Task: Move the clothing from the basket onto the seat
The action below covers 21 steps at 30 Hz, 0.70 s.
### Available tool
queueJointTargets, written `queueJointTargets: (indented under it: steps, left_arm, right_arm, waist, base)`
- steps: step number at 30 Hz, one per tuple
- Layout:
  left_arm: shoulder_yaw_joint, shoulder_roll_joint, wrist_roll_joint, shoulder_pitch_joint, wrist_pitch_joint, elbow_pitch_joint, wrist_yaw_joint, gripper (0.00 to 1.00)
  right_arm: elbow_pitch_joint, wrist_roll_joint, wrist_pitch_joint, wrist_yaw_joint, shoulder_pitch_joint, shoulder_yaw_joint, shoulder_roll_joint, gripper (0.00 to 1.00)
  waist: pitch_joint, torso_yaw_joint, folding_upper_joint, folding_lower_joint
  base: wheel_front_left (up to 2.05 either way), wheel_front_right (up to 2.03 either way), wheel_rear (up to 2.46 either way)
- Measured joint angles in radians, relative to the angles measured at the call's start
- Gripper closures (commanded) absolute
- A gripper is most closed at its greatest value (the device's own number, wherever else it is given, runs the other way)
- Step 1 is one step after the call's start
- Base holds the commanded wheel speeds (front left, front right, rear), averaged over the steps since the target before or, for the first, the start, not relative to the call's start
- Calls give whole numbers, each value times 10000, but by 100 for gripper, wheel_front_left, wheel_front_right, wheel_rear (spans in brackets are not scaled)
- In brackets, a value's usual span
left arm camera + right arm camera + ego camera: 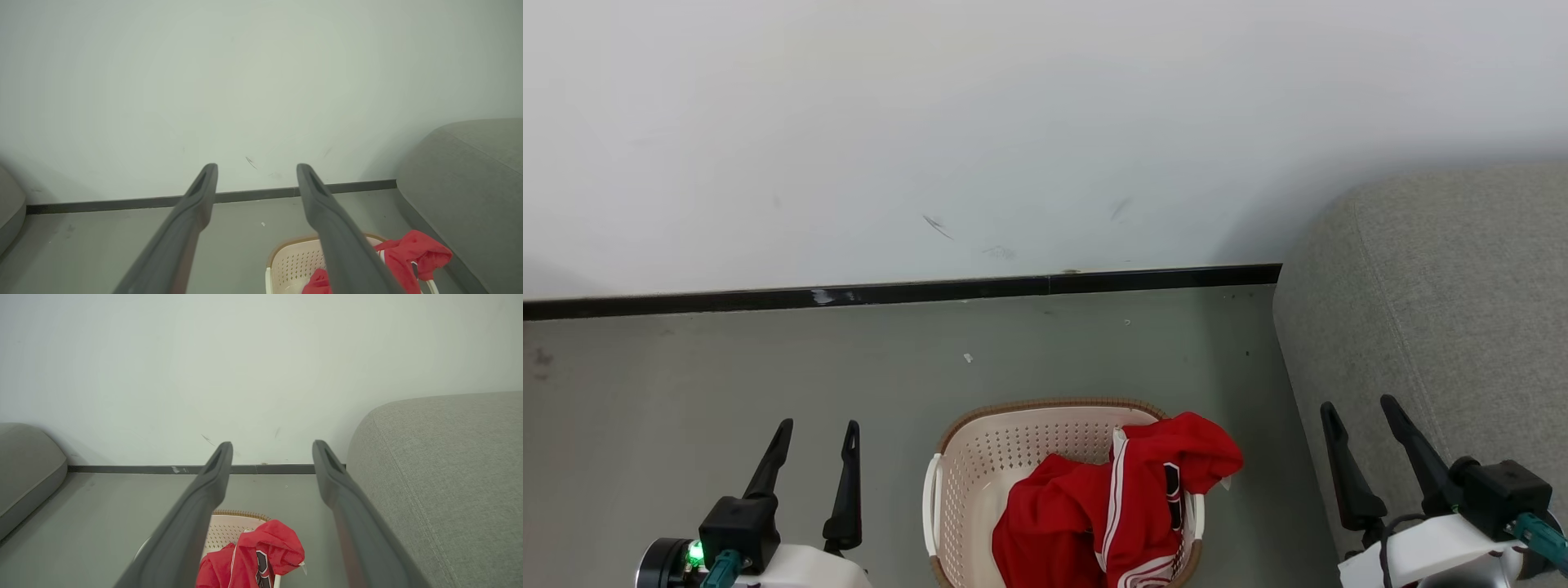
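Note:
Red clothing [1111, 506] with white stripes lies heaped in the cream basket [1005, 449] on the floor, one fold draped over the basket's right rim. It also shows as clothing [408, 251] and clothing [261, 555] in the wrist views, inside the basket [292, 261] and basket [229, 528]. The grey sofa seat [1445, 302] rises just right of the basket. My left gripper [817, 437] stands open to the basket's left, empty. My right gripper [1360, 412] stands open in front of the sofa, right of the basket, empty.
A white wall with a black skirting strip [898, 291] runs behind the basket. Grey floor [768, 367] spreads to the left. A second grey cushion edge [24, 469] sits at the far left in the right wrist view.

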Motion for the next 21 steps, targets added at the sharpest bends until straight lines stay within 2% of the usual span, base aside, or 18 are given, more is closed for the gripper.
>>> queueJointTargets:
  steps: [12,21]
  left_arm:
    - [-290,136,265,-120,-2,560,-265,0]
    - [-984,90,606,-942,4,1277,-721,0]
  right_arm:
    - [-268,-21,0,0,10,-359,13,0]
    - [-594,-92,-2,0,17,-834,25,0]
  waist:
    - [317,-78,0,0]
    - [750,-229,0,-1]
  base:
    - [0,0,0]
    - [0,0,0]
